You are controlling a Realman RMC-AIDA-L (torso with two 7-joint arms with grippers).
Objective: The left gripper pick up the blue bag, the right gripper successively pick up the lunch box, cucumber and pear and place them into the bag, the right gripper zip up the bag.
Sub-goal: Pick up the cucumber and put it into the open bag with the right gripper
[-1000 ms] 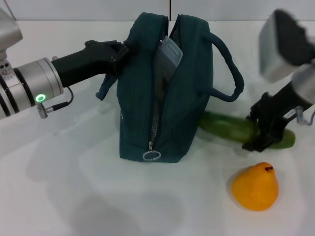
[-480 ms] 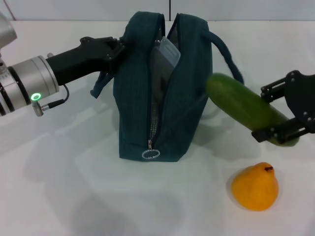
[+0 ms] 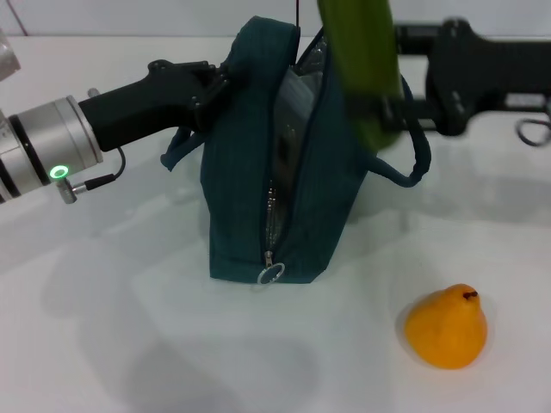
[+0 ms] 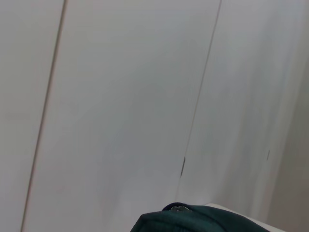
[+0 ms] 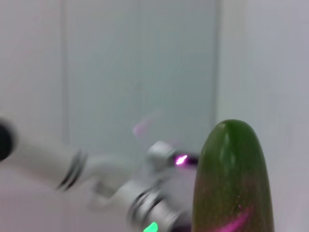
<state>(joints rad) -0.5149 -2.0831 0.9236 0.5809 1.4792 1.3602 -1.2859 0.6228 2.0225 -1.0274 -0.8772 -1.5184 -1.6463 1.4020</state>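
Carrying cucumber [image 3: 360, 69] upright above bag [image 3: 280, 172]; right gripper [image 3: 398, 110] clamped on it, left gripper [image 3: 211, 86] clamped on the bag's rim. Next: lower it into the opening beside lunch box [image 3: 297, 112].

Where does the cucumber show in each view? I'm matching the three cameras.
Head view: the cucumber stands near upright at top centre, above the open blue bag, held by the right hand.
Left wrist view: not in it.
Right wrist view: its rounded end rises at lower right.
Shared landmark: none across all three.

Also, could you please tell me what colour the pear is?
The pear is orange-yellow, clearest in the head view.
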